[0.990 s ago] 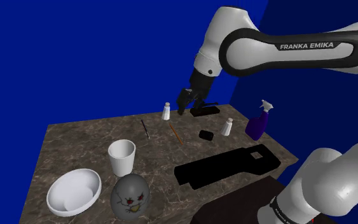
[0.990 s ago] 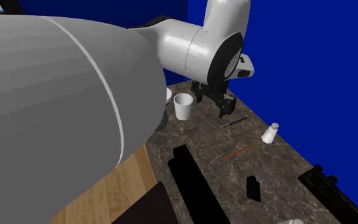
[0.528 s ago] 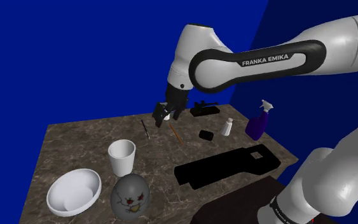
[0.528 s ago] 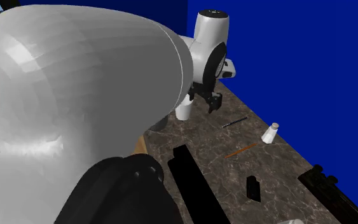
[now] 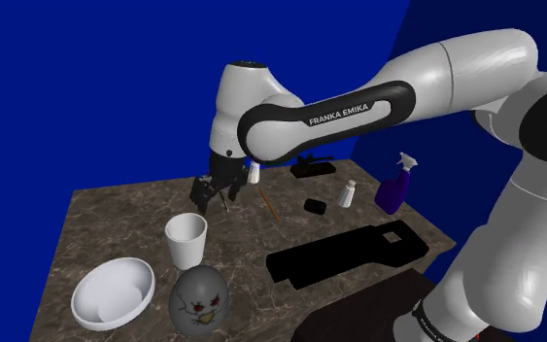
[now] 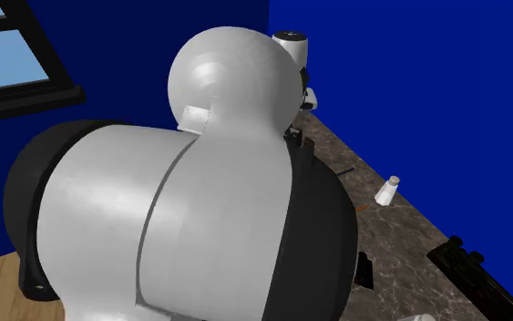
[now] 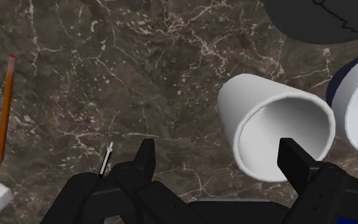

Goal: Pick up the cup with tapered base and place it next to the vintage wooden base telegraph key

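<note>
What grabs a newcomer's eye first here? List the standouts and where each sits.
The white arm looms across the second exterior view, hiding much of the dark veined table. In the shoulder view the open gripper hangs just beyond the white cup. Nearer that camera, a grey egg with a cracked, red-eyed face stands beside a white bowl.

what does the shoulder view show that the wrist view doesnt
Shoulder view's extras: the purple spray bottle, the black telegraph key at the far side of the table, and the white arm. Wrist view's extras: the gripper with jaws standing apart, looking into the mouth of the white cup. Both share that white cup, the orange pencil and the dark marbled table.
</note>
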Tool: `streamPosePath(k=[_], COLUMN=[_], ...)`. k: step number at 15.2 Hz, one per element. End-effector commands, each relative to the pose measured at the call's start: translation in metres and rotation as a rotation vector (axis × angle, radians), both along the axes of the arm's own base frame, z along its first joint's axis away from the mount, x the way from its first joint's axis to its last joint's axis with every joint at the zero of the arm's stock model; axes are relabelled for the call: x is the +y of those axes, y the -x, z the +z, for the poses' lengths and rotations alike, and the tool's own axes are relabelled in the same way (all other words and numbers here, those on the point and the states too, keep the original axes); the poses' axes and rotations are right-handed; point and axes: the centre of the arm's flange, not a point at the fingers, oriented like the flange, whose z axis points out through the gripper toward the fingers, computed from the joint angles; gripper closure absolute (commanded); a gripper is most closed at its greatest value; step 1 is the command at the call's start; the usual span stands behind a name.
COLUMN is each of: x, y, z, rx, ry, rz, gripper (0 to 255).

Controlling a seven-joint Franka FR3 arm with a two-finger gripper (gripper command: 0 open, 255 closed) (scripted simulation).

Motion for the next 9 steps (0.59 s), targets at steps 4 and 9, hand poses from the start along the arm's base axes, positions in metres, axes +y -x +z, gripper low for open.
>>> streamPosePath(k=[4,9], x=[0.031,0.034], y=[-0.021,-0.023], z=[-0.032,-0.058], rx=[0.014,0.014], ry=[-0.001,-0.001], rz=[0.010,0.010], gripper=[0,0])
